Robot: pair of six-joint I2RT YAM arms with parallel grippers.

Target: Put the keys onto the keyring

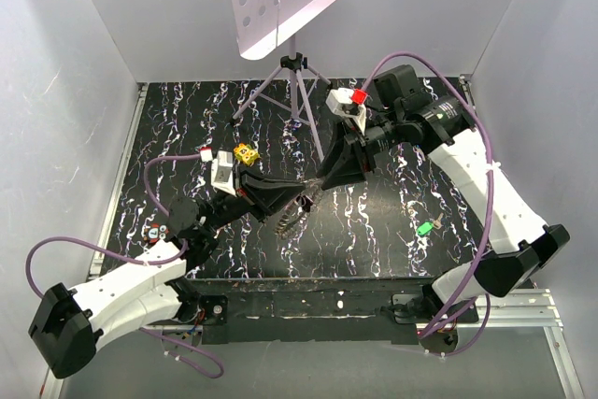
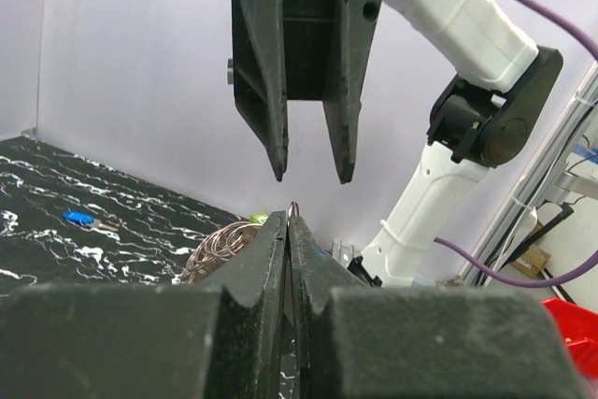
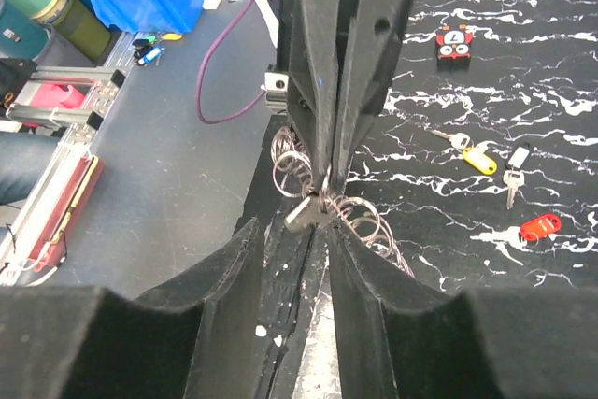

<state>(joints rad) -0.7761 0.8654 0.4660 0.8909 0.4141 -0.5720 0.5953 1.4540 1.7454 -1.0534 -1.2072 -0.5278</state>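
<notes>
Right wrist view: the left gripper (image 3: 322, 184) pinches the keyring (image 3: 360, 219) tight while the right gripper (image 3: 297, 235) gapes empty just beside it; best to grip the ring squarely, without tugging

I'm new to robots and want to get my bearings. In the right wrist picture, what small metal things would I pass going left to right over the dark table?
keyring, held up at the fingertips → yellow key → black-headed key → red key

Overhead view; opposed wrist close-ups around one keyring (image 3: 360, 220)
</notes>
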